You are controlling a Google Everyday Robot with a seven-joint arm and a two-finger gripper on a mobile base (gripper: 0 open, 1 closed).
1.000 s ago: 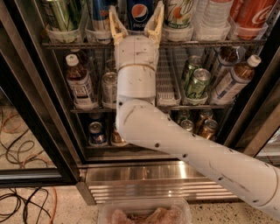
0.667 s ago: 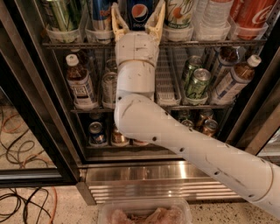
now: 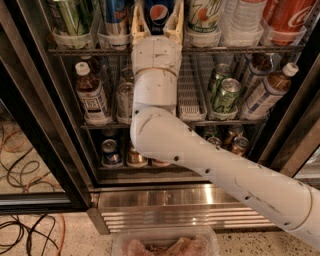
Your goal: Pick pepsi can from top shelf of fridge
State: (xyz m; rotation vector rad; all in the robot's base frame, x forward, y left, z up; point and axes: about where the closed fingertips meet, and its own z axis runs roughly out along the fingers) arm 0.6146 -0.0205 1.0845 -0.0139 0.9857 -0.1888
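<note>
Up on the grey wire top shelf [image 3: 250, 49] of the tall glass-door fridge [image 3: 165, 210], the dark blue aluminium pepsi can [image 3: 159, 10] stands between the white gripper's [image 3: 158, 20] closing fingers, where an off-centre squeeze could tip it or knock the blue-and-silver can [image 3: 115, 15] just left.

Claw [image 3: 156, 8] at upper centre, fingers closing: my wrist hides pepsi can [image 3: 160, 13] base; its lid is cropped by the frame top.

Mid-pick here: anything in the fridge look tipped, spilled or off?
Nothing spilled. At the right of the middle shelf, the green cans and a white-capped bottle stand upright, only looking slanted from the camera's angle. The gripper sits at the pepsi can on the top shelf.
</note>
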